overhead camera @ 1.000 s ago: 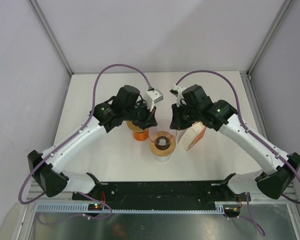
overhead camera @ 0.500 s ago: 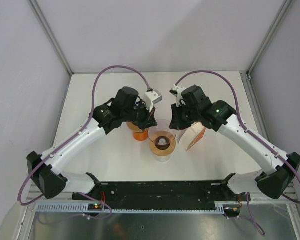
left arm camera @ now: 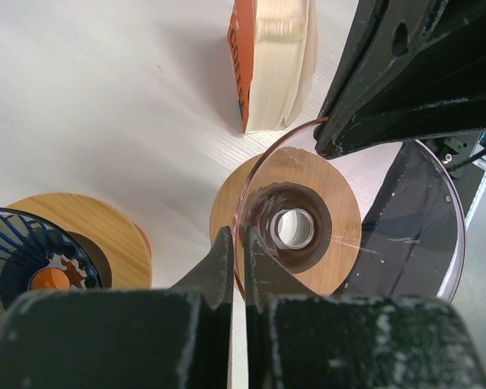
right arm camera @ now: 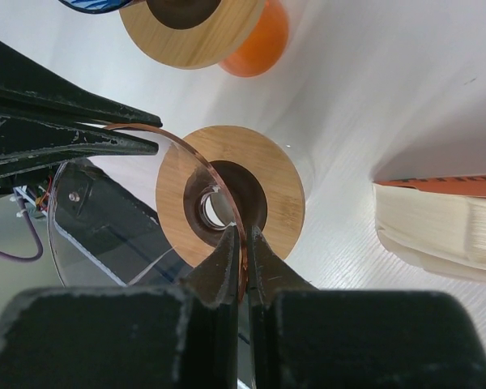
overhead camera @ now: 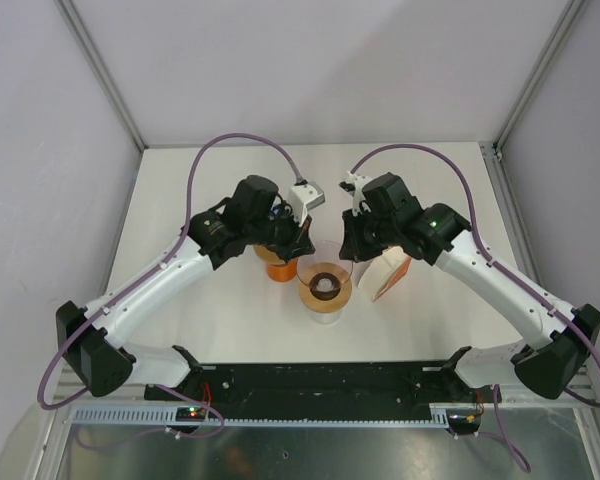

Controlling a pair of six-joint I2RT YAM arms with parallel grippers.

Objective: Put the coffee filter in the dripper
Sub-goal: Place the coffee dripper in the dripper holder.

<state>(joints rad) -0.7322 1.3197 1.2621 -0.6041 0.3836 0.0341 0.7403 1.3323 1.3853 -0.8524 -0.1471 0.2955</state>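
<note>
The clear dripper (overhead camera: 325,285) with a copper-tinted rim and a wooden collar stands at the table's middle. My left gripper (overhead camera: 302,246) is shut on its left rim, and my right gripper (overhead camera: 347,250) is shut on its right rim. In the left wrist view the fingers (left arm camera: 220,263) pinch the thin rim above the wooden collar (left arm camera: 340,203). In the right wrist view my gripper (right arm camera: 245,247) pinches the opposite rim above the collar (right arm camera: 267,174). The coffee filters are a cream stack in an orange pack (overhead camera: 388,272), upright just right of the dripper, also in both wrist views (left arm camera: 275,65) (right arm camera: 445,219).
A second dripper with blue ribs and a wooden collar (left arm camera: 40,259) sits on an orange cup (overhead camera: 278,268) left of the clear dripper, under my left wrist. The orange cup also shows in the right wrist view (right arm camera: 259,40). Purple cables arc behind both arms.
Almost nothing. Both grippers stay shut on the dripper's rim; the left arm has shifted very slightly.
</note>
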